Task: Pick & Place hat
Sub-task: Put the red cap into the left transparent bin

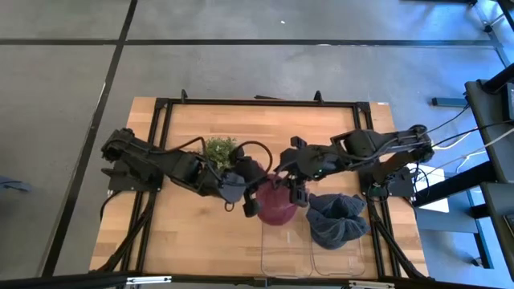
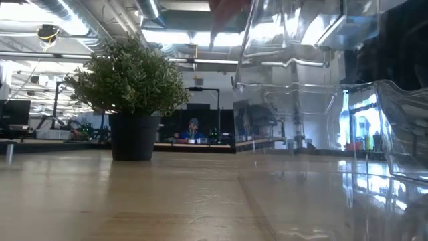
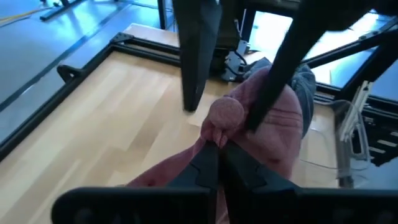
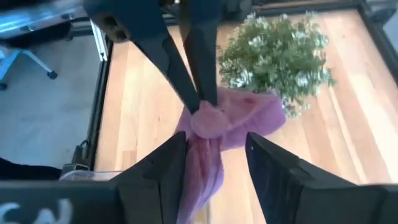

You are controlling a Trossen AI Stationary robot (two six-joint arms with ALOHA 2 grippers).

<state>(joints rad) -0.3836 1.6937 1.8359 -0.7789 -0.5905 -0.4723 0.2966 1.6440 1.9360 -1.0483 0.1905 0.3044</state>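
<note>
A maroon knit hat (image 1: 277,210) with a pom-pom (image 3: 225,115) hangs over the near middle of the table; in the low view only its red underside (image 2: 231,7) shows at the top edge. My left gripper (image 1: 250,201) reaches it from the left and is shut on it. My right gripper (image 4: 216,142) comes from the right and is open, one finger on each side of the hanging cloth (image 4: 205,168); whether they touch it, I cannot tell. My left gripper (image 3: 219,152) pinches the hat's cloth right beside the pom-pom (image 3: 212,135) between its two fingers, slanting down from the table's left. How many layers it has, I cannot tell. The hat hangs slack below the fingers, clear of the table.
A potted green plant (image 1: 218,150) stands just behind the left gripper. Two clear plastic bins (image 1: 285,249) sit at the near edge. A grey hat (image 1: 337,218) lies bunched at the right bin's far end. Bare wood (image 1: 177,233) lies to the near left.
</note>
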